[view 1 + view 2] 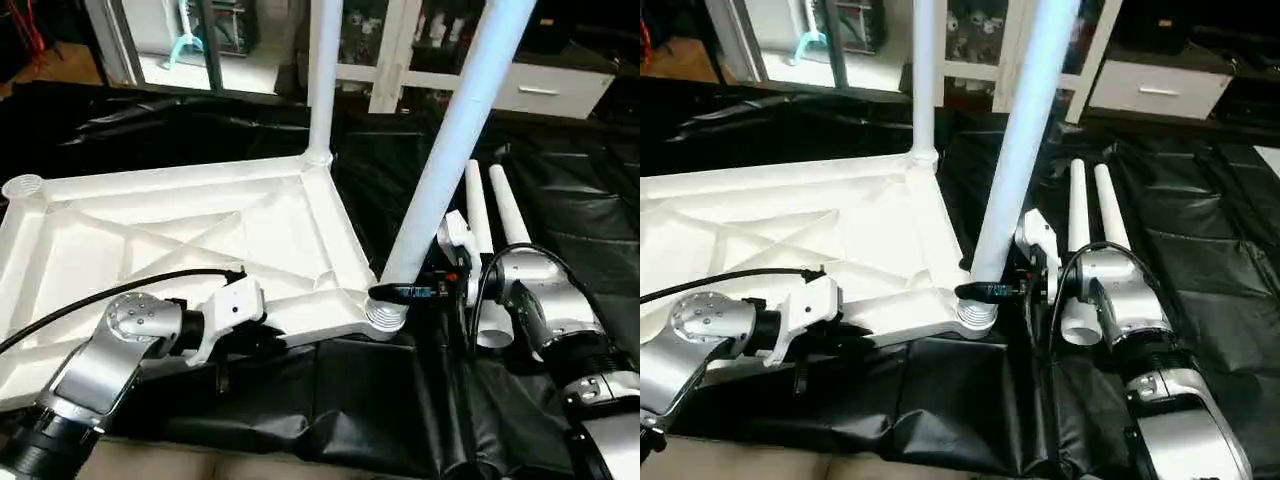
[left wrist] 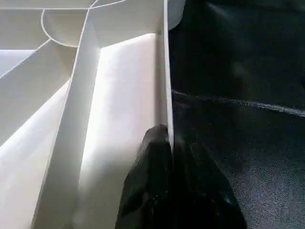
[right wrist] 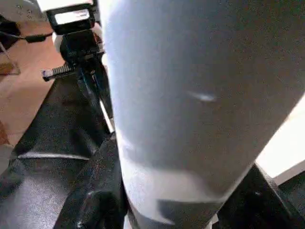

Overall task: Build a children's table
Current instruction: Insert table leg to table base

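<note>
The white plastic ribbed tabletop (image 1: 200, 235), upside down on black sheeting (image 1: 560, 190), is pinched at its rim by the closed left gripper (image 2: 169, 143). Two white tapered tubular legs stand socketed: the far one (image 1: 324, 80) free, the near one (image 1: 455, 140) clasped by the half-open right gripper (image 1: 405, 292). Two spare legs (image 1: 495, 215) are left lying.

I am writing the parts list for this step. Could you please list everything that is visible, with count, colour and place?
tabletop: one, white, lying underside up on the black sheet, ribs showing.
standing legs: two, white; one upright in the far corner socket, one leaning in the near corner socket.
loose legs: two, white, lying side by side on the sheet to the right of the tabletop.
black sheet: one, black, covering the work surface.
cabinet: one, white, with a drawer, in the background.
left claw: one, black, shut on the tabletop's near edge wall.
right claw: one, black, closed around the base of the leaning leg.
</note>
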Controlling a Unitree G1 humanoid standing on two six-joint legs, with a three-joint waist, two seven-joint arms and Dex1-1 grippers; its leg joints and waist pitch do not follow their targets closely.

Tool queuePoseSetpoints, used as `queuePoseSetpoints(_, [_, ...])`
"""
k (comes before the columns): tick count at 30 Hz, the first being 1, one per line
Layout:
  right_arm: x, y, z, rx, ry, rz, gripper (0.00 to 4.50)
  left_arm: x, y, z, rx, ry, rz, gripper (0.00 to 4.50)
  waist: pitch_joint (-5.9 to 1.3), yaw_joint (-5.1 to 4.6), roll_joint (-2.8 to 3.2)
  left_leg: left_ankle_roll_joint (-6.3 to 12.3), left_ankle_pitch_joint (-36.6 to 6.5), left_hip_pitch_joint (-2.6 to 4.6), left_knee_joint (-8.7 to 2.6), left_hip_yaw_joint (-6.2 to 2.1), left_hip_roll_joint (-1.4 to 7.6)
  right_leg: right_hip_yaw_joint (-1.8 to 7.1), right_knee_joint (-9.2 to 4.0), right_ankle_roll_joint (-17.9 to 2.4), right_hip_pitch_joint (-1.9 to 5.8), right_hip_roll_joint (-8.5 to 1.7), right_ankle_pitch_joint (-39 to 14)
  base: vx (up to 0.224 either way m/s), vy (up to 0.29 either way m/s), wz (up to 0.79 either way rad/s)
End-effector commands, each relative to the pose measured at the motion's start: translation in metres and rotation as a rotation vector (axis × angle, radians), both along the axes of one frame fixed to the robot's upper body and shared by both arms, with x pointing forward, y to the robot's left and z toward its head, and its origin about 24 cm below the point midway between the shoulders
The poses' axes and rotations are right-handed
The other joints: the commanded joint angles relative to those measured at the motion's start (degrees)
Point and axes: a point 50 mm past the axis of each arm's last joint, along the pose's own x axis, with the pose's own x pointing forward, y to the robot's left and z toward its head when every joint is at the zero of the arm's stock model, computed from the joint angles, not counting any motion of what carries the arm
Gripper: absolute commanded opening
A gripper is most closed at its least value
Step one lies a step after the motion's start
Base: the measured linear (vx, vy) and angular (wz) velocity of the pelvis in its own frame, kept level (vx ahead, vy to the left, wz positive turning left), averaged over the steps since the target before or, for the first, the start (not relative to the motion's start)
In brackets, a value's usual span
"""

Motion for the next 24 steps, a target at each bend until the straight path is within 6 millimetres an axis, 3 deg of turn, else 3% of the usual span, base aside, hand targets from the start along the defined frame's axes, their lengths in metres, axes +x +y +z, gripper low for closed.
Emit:
queuePoseSetpoints(1, [-0.030, -0.007, -0.054, -0.241, 0.182, 0.066, 1.86, 0.002, -0.005, 0.004, -0.023, -0.032, -0.031, 0.00, -1.91, -0.13, 0.61, 2.81, -7.0, 0.80, -4.06, -1.24, 3.15, 2.58, -2.97, -15.2, 1.80, -4.03, -4.9, 0.000, 0.000, 0.00])
queuePoseSetpoints(7, [-0.037, -0.011, -0.065, -0.301, 0.124, 0.076, 1.86, 0.003, -0.005, 0.004, -0.017, -0.039, -0.029, 0.00, -1.99, -0.31, 0.47, 2.62, -8.1, 0.77, -4.14, -1.36, 3.05, 2.53, -3.11, -14.9, 1.74, -3.92, -5.3, 0.000, 0.000, 0.00])
queuePoseSetpoints(9, [-0.041, -0.010, -0.068, -0.304, 0.130, 0.087, 1.86, 0.003, -0.005, 0.003, -0.014, -0.039, -0.030, 0.00, -1.93, -0.46, 0.45, 2.51, -9.7, 0.67, -4.19, -1.49, 3.02, 2.54, -3.40, -14.3, 1.71, -4.01, -7.6, 0.000, 0.000, 0.00])
queuePoseSetpoints(10, [-0.041, -0.010, -0.068, -0.304, 0.130, 0.087, 1.86, 0.003, -0.005, 0.003, -0.014, -0.039, -0.030, 0.00, -1.85, -0.43, 0.46, 2.29, -10.5, 0.80, -4.33, -1.52, 3.11, 2.56, -3.60, -14.0, 1.67, -4.07, -9.0, 0.000, 0.000, 0.00])
queuePoseSetpoints(12, [-0.045, -0.009, -0.071, -0.314, 0.133, 0.116, 1.86, 0.003, -0.005, 0.003, -0.011, -0.039, -0.033, 0.00, -1.43, -0.62, 0.36, 0.85, -15.5, 1.13, -4.70, -1.75, 3.12, 2.64, -4.36, -12.4, 1.28, -4.08, -16.8, 0.000, 0.000, 0.00])
queuePoseSetpoints(13, [-0.046, -0.009, -0.071, -0.319, 0.127, 0.119, 1.86, 0.003, -0.005, 0.003, -0.011, -0.039, -0.034, 0.00, -1.44, -0.63, 0.58, 0.15, -17.5, 1.38, -4.76, -1.93, 3.10, 2.72, -4.64, -11.7, 1.19, -4.20, -19.7, 0.000, 0.000, 0.00])
queuePoseSetpoints(16, [-0.046, -0.006, -0.073, -0.321, 0.109, 0.126, 1.86, 0.004, -0.006, 0.003, -0.011, -0.040, -0.036, 0.00, -1.53, -0.70, 0.72, -0.63, -18.3, 1.68, -4.90, -2.07, 3.19, 2.77, -4.75, -11.4, 0.97, -4.07, -19.6, 0.000, 0.000, 0.00])
queuePoseSetpoints(20, [-0.046, -0.001, -0.073, -0.303, 0.097, 0.120, 1.86, 0.004, -0.007, 0.003, -0.013, -0.042, -0.038, 0.00, -1.93, -0.87, 0.52, -0.36, -16.4, 1.36, -4.93, -2.07, 3.13, 2.67, -4.18, -12.5, 1.44, -3.93, -14.0, 0.000, 0.000, 0.00])
queuePoseSetpoints(24, [-0.043, -0.001, -0.073, -0.276, 0.099, 0.071, 1.86, 0.005, -0.007, 0.003, -0.014, -0.045, -0.034, 0.00, -1.82, -0.85, 0.37, -0.13, -16.9, 1.19, -4.98, -2.14, 3.12, 2.72, -4.31, -12.5, 1.47, -4.06, -15.2, 0.000, 0.000, 0.00])
